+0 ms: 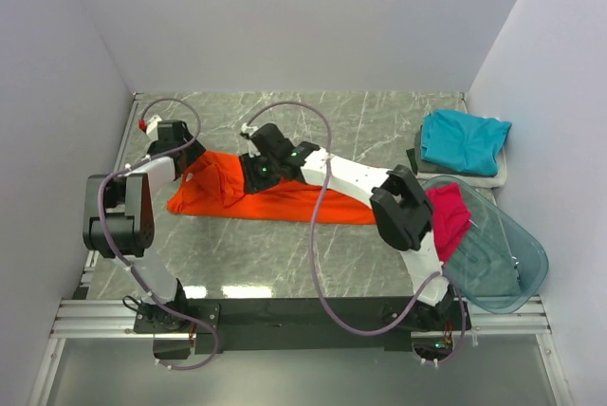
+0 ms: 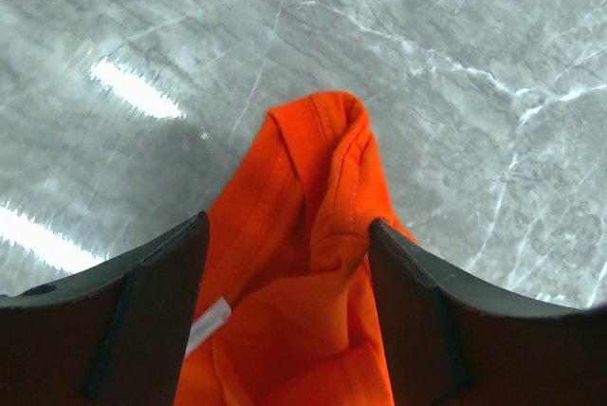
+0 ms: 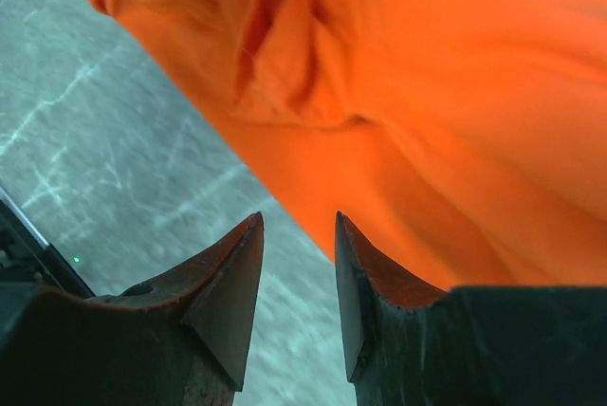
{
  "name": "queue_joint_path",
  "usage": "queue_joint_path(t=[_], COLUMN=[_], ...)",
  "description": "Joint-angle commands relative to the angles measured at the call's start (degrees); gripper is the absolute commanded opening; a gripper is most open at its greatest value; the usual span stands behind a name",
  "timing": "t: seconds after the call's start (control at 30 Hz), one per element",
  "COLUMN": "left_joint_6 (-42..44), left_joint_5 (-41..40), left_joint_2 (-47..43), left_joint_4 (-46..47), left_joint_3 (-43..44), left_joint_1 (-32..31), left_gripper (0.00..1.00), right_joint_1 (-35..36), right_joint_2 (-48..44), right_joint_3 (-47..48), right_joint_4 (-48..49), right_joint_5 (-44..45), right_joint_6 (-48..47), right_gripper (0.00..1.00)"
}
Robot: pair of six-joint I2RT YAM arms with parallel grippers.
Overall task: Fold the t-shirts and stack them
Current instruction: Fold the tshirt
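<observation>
Grey marble worktop (image 1: pixel 379 126) w/ white walls on three sides. Orange tee (image 1: pixel 285 202) lay stretched across the middle, long side running left-right, folded lengthwise and rumpled at its left end.

L hand (image 2: pixel 286 226) sat at that left end. Its fingers (image 2: pixel 142 302) were spread wide w/ a bunched ridge of orange cloth between them. The cloth touched the right-side finger; hand not clenched on it.

R arm reached diagonally over the tee to its rear edge, near centre. R hand (image 3: pixel 298 221) hovered at the cloth's edge w/ fingertips (image 3: pixel 237 273) only narrowly parted. Bare worktop showed thru the gap and nothing was gripped.

Teal tee (image 1: pixel 463 138) lay folded on a pale tee (image 1: pixel 498 176) at the rear right corner. Pink tee (image 1: pixel 448 216) was bunched at the rim of the tub (image 1: pixel 503 264), front right, partly hidden by the R arm.
</observation>
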Motion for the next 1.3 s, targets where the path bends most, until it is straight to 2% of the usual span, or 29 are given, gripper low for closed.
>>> queue_joint_path(t=[0.0,0.3,0.57,0.87,1.17,1.27], left_joint_6=[1.73,1.03,1.11,1.03,1.29,1.38], left_joint_5=[4.26,9.90,11.83,13.59,14.38,14.47], left_joint_2=[2.14,5.39,5.83,6.97,6.97,6.98], left_joint_4=[0.75,-0.30,-0.66,-0.22,-0.22,-0.57], left_joint_3=[3.53,6.87,7.58,7.84,7.93,8.19], left_joint_1=[1.16,3.27,3.97,4.33,4.50,4.68], left_gripper=[0.72,0.67,0.62,0.50,0.46,0.40], right_joint_1=[1.50,3.09,3.79,4.84,5.63,5.81], right_joint_2=[3.97,13.11,16.63,20.23,23.14,21.57], right_joint_3=[5.09,13.44,16.95,20.90,24.08,22.34], right_joint_4=[4.17,5.49,5.14,4.27,1.45,1.19], right_joint_5=[-1.94,-0.27,3.59,5.88,7.02,9.04], right_joint_6=[1.63,2.87,2.25,1.81,1.29,1.28], right_gripper=[0.43,0.44,0.45,0.45,0.45,0.26])
